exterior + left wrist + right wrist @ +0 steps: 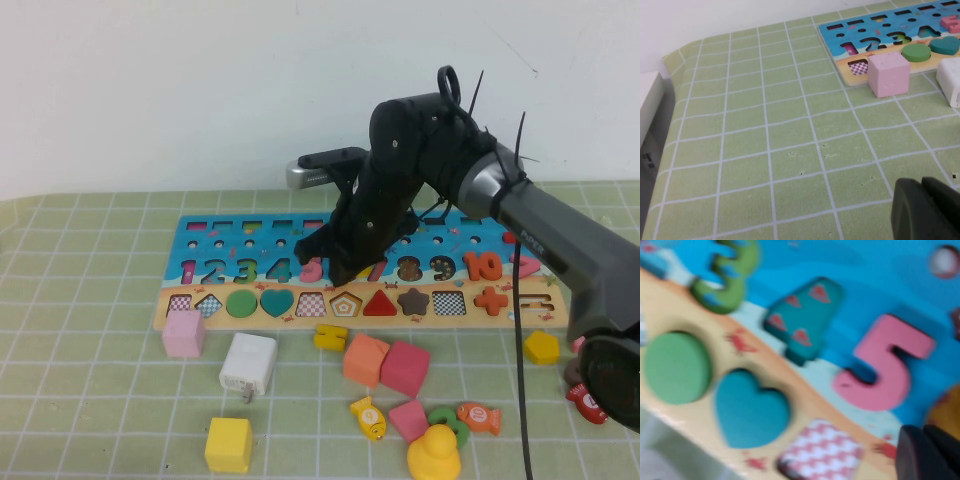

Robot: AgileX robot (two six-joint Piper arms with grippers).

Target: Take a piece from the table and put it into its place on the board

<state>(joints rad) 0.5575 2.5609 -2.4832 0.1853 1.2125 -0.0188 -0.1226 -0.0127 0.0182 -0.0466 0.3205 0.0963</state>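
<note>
Right now the piece (330, 337) lies flat on the tabletop (100, 400), just off the board's (200, 240) near edge, long axis roughly along that edge. Right gripper (340, 275) is nearer: over the board between 5 and 7, fingers clenched and empty, piece robot-side. Left gripper (926, 210) sits high over bare tabletop, well apart.
</note>
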